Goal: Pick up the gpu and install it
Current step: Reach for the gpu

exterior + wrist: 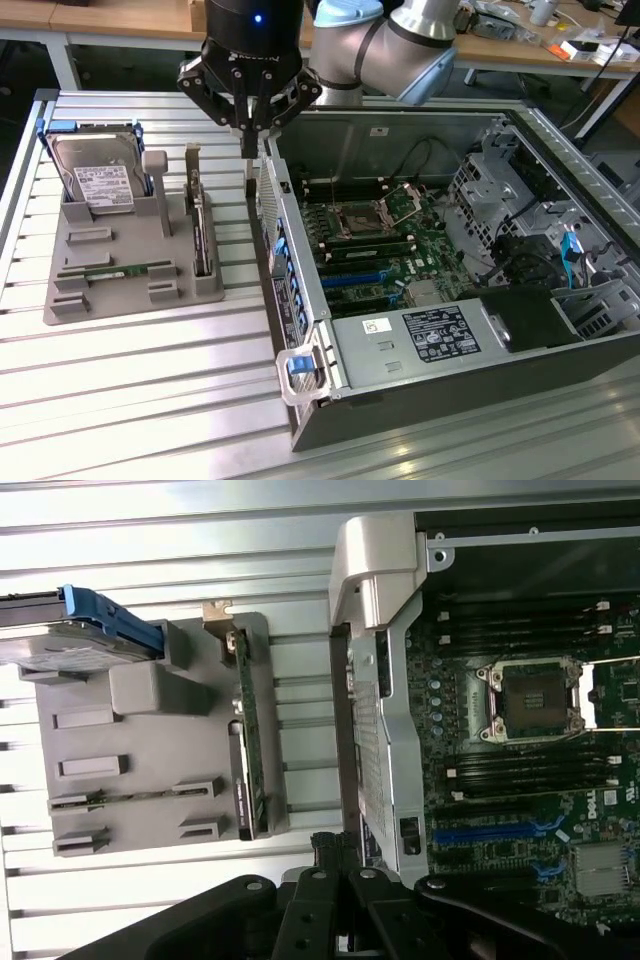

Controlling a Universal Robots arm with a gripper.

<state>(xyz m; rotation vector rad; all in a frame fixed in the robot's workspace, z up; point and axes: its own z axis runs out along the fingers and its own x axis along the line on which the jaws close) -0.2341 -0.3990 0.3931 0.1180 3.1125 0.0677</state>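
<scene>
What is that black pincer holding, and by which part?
Nothing: the pincer is shut on itself, and the gpu stands untouched in the grey tray.

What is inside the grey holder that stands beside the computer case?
A hard drive stands on edge, the gpu stands on edge too, and a green memory stick stands on its long edge. The slots of the holder hide the lower edges of the drive and gpu.

The gpu stands edge-on in the grey holder, its lower edge sunk out of sight inside it. On the hard drive the label's print is too small to read. The computer case runs off the exterior view's right edge.
</scene>
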